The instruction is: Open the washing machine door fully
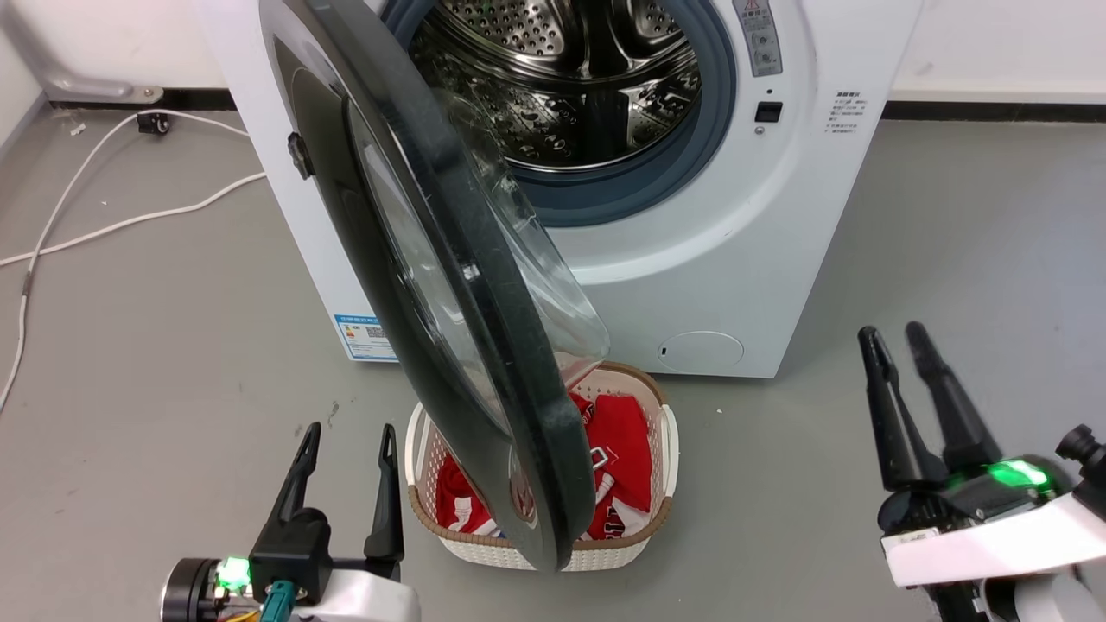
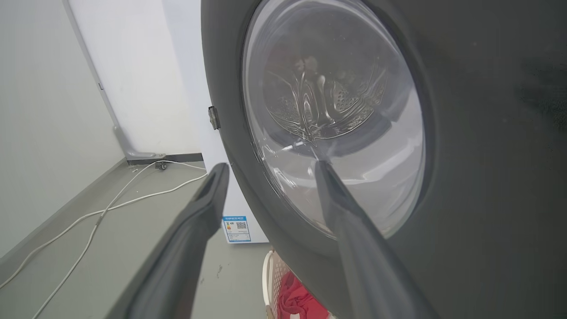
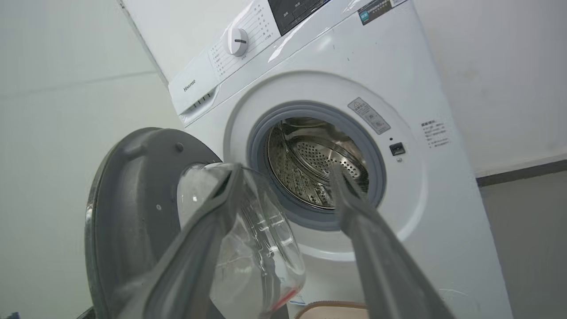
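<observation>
The washing machine door [image 1: 432,259], a big round black disc with a bulging clear glass bowl, hangs swung out toward me from hinges on the left of the white machine [image 1: 734,259]. It stands roughly edge-on over the basket. The steel drum [image 1: 570,78] shows behind it. In the left wrist view the door [image 2: 465,133] looms close, its outer face just beyond my fingers. In the right wrist view the door [image 3: 133,199] shows its grey inner side and glass bowl. My left gripper [image 1: 346,441] is open, low and left of the door. My right gripper [image 1: 899,341] is open at the lower right, well apart from the door.
A white wicker basket [image 1: 665,449] with red clothes sits on the floor under the door's lower edge. White cables [image 1: 130,216] trail over the grey floor at the left. A small round white flap [image 1: 702,352] sits low on the machine front.
</observation>
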`<state>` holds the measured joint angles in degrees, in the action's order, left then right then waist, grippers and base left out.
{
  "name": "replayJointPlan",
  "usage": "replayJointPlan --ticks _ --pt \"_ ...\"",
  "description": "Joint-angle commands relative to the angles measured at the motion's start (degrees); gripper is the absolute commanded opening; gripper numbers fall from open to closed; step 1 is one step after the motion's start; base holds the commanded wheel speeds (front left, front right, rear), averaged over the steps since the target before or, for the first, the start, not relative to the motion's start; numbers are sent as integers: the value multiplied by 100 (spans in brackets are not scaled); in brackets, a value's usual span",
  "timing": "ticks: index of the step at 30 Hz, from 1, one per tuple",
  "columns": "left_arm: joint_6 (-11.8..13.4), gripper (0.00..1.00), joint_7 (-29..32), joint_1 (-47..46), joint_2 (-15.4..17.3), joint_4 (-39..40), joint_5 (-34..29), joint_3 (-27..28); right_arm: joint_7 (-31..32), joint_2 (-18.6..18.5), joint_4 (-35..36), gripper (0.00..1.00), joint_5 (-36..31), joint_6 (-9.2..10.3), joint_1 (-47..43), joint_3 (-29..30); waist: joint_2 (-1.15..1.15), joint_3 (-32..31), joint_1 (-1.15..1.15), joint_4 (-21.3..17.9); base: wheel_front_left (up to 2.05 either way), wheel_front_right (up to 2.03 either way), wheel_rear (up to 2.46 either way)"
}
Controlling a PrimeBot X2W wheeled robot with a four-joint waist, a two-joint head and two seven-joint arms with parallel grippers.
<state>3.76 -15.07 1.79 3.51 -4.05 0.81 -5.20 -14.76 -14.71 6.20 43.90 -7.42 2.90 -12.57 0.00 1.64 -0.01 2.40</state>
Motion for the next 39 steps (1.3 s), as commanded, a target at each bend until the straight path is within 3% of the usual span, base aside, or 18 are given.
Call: replayJointPlan --ticks 1,9,16,21,27,39 --pt "-2 100 -16 56 18 19 4 14 -36 67 -26 100 -309 -11 -88 106 0 -14 1 -8 0 0 0" --pt "-12 100 -16 130 10 15 12 32 -41 758 149 100 -3070 -7 -467 878 0 -88 1 -23 0 0 0" --pt "-9 100 -16 143 -3 17 16 11 -43 1115 99 100 -4011 -6 -821 1162 0 -144 1 -14 0 0 0" --pt "-7 100 -16 154 -12 15 20 -11 -43 1183 48 100 -4128 -6 -975 1303 0 -173 1 2 0 0 0" --pt "11 100 -16 220 -21 7 27 -26 -43 1192 -96 100 -3663 -6 -1171 1473 0 -235 1 20 0 0 0" --pt "26 100 -16 278 -33 44 -1 3 -44 1193 -354 100 -3510 -6 -1333 1440 0 -295 1 55 0 0 0"
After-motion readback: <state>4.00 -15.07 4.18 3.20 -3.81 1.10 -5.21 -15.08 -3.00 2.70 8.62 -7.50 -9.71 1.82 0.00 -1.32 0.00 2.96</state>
